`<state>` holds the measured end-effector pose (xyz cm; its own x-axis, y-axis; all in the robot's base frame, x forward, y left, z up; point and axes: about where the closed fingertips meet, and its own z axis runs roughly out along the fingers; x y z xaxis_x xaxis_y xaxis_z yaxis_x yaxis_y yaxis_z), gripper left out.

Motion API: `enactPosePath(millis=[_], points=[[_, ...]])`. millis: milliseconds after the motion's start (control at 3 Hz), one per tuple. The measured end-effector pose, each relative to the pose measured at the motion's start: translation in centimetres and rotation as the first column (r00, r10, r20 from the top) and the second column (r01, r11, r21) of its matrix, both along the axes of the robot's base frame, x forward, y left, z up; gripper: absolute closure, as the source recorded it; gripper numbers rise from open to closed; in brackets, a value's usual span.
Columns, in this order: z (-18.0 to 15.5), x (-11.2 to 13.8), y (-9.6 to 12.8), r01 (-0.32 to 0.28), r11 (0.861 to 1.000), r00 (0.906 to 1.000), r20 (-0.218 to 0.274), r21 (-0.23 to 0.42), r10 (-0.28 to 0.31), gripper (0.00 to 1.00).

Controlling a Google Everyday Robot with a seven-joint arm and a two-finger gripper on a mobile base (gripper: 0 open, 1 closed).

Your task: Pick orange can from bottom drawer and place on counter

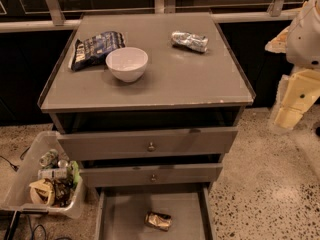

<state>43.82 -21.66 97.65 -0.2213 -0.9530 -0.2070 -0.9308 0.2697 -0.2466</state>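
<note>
Drawer, bottom of three: pulled open, grey floor showing.
Orange can: on its side on that floor, right of middle, dented, clear of the walls.
Bin: on the ground left of the cabinet, holding scrap cans.
Upper drawers: two, knobbed, each out a little.
Counter: grey top bearing a white bowl, a dark chip bag just beside it, and a silver can well apart at the right rear.
Gripper: probably the cream piece at the right edge, beside the counter's front corner and well apart from the orange can; wide open.
Step in hand: approach, can not yet grasped.
Next move calls for a long descent into the drawer, clear of the fronts above, then a grip across the can's body.
</note>
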Motion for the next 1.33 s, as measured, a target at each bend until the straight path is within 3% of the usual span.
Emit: enactPosePath(millis=[333, 667, 1000, 1333], points=[[0.0, 0.0, 0.0, 0.000, 1.000, 1.0000, 0.000, 0.000, 0.000, 0.00], [-1.4, -0.3, 1.0, 0.005, 0.999, 1.0000, -0.005, 0.041, -0.005, 0.00], [-5.3, -1.5, 2.9, -0.042, 0.993, 0.9991, -0.001, 0.114, 0.042, 0.00], [-11.9, -2.6, 4.7, -0.093, 0.980, 0.9956, 0.002, 0.178, 0.094, 0.00]])
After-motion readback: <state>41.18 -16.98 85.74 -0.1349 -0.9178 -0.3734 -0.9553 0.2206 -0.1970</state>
